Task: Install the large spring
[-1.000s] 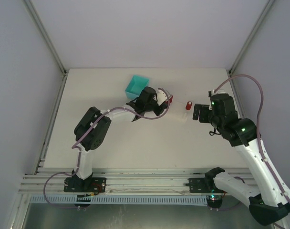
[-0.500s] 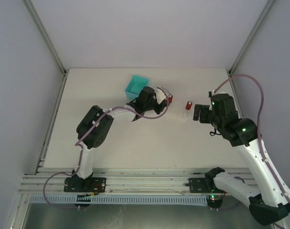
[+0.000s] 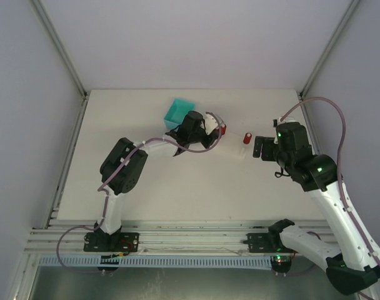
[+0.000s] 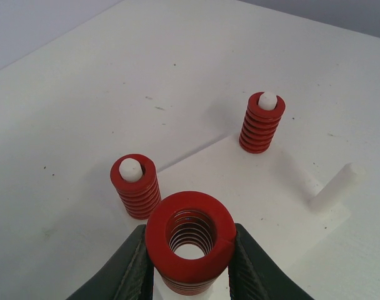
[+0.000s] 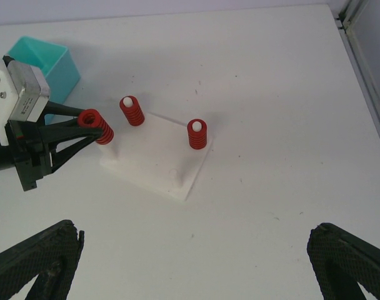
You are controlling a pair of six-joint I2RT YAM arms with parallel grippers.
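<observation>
Holding the large spring [image 5: 94, 122] between the narrowed jaws of my left gripper [image 4: 190, 247], I have it upright at the top of a white peg [image 5: 107, 147] on the near-left corner of the white base plate [image 5: 154, 157]. Much of that peg shows bare beneath it, so I judge the spring is not yet seated. Something white shows down the bore, but I cannot tell how far the peg tip has entered. My right gripper [image 5: 193, 237] hangs spread wide and empty, well apart from the plate, so nothing braces it. That is the main risk: if I press down slightly off axis, a coil could catch on the peg tip and the sideways force could slide the loose plate. Letting go too soon could let the spring tip off and roll. A small spring [image 4: 135, 185] stands just beside my left finger [image 4: 130, 275], and a descent with drift could knock it.
</observation>
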